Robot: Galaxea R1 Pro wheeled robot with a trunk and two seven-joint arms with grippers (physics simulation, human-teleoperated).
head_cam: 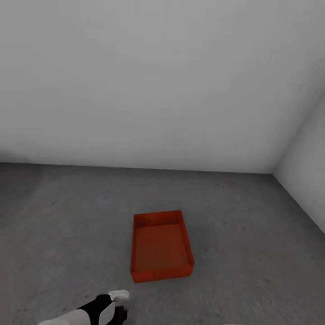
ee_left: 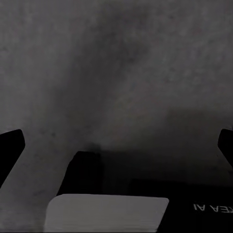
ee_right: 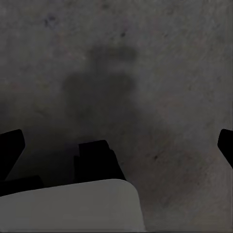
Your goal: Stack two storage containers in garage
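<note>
One orange-red storage container (head_cam: 161,247) sits upright and empty on the dark grey concrete floor (head_cam: 67,216) of the garage, a little ahead of me. Part of my left arm (head_cam: 97,310) pokes in at the lower edge of the head view, to the near left of the bin and apart from it. In the left wrist view my left gripper (ee_left: 116,145) is open, its dark fingertips (ee_left: 10,148) spread wide over bare floor (ee_left: 121,73). My right gripper (ee_right: 116,145) is open too, with only bare floor (ee_right: 145,58) between its fingers (ee_right: 9,145).
A plain white-grey wall (head_cam: 158,81) runs across the back. It meets a second wall (head_cam: 307,171) in a corner at the right. White and black parts of my own body (ee_left: 107,211) show under both wrist cameras.
</note>
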